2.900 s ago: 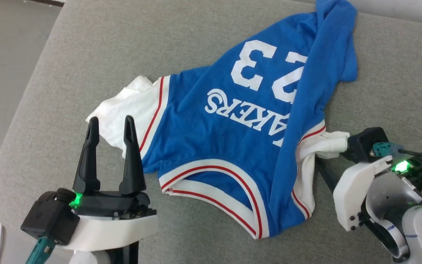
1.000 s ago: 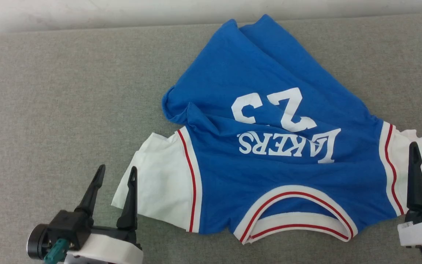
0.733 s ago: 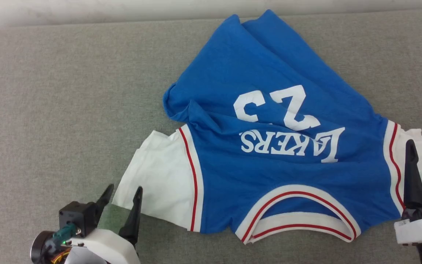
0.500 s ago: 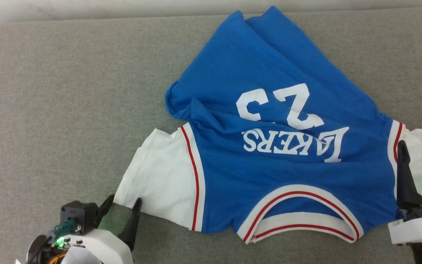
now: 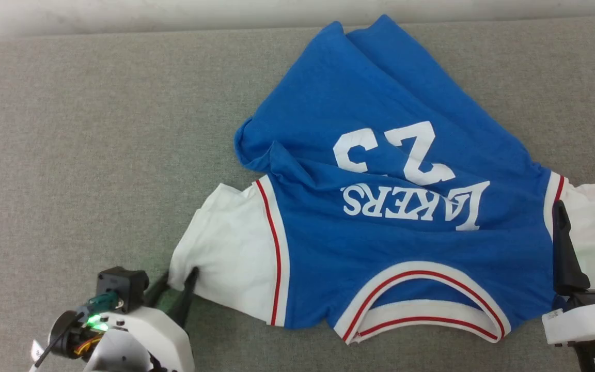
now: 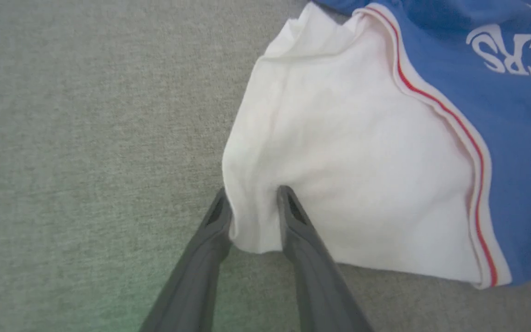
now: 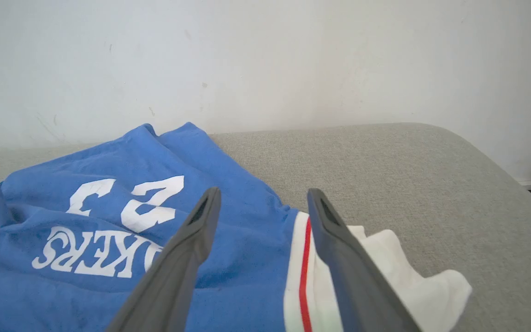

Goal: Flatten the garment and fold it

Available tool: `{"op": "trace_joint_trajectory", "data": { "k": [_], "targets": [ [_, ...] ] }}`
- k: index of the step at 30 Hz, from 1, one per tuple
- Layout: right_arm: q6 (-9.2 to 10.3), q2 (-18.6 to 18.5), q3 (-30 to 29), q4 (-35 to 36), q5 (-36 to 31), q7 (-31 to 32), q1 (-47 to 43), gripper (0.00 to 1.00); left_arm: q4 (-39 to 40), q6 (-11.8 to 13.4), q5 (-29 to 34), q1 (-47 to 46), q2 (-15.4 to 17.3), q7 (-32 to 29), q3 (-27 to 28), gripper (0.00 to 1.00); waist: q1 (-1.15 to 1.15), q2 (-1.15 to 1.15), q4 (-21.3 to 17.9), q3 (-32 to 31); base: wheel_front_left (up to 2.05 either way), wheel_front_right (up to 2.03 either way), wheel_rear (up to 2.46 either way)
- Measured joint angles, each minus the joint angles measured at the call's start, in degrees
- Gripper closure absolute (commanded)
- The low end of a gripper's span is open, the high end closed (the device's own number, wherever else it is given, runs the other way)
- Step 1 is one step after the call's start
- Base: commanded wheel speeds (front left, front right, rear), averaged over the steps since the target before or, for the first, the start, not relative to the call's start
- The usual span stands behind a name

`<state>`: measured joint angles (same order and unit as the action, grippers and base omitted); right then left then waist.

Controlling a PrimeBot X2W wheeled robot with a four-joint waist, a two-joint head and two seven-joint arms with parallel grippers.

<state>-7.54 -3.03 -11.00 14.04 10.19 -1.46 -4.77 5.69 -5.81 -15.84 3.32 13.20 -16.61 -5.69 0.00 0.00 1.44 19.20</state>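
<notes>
Fingers (image 6: 293,221) of left gripper (image 6: 253,192) straddle white sleeve corner of the garment (image 5: 380,248).

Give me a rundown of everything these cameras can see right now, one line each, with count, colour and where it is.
garment: one, royal blue with white sleeves, red-and-white trim, white "LAKERS" and "23"; spread rumpled on the surface, collar nearest the robot.
fabric surface: one, grey; under the garment.
wall: one, off-white; behind the surface's far edge.
left gripper: one, dark; jaws astride the corner of the sleeve on the robot's left, grip unclear.
right gripper: one, dark; jaws open over the sleeve on the robot's right.
</notes>
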Motion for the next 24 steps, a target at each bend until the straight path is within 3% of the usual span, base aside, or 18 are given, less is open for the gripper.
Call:
{"op": "trace_joint_trajectory", "data": {
  "k": [8, 13, 20, 24],
  "targets": [
    [0.00, 0.0, -0.6, 0.2, 0.1, 0.8, 0.0, 0.00, 1.4, -0.1, -3.5, 0.0, -0.9, 2.1, 0.9, 1.00, 0.01, 0.00, 0.5, -0.8, 0.00, 0.00, 0.00],
    [0.00, 0.0, -1.3, 1.0, 0.0, 1.7, 0.0, 0.00, 7.4, 2.6, -6.6, 2.2, -2.2, 4.1, 5.7, 1.00, 0.01, 0.00, 1.1, -1.6, 0.00, 0.00, 0.00],
    [0.00, 0.0, -4.3, 2.3, -1.4, 5.4, -0.1, 0.00, 11.6, 7.7, -6.8, 9.3, 0.4, 6.0, 15.8, 1.00, 0.00, 0.00, 1.4, -1.9, 0.00, 0.00, 0.00],
    [0.00, 0.0, -4.6, 2.3, -1.4, 11.2, -1.3, 0.00, 12.3, 8.1, -6.9, 9.8, 0.7, 6.5, 16.3, 1.00, 0.00, 0.00, 1.4, -1.4, 0.00, 0.00, 0.00]
  ]
}}
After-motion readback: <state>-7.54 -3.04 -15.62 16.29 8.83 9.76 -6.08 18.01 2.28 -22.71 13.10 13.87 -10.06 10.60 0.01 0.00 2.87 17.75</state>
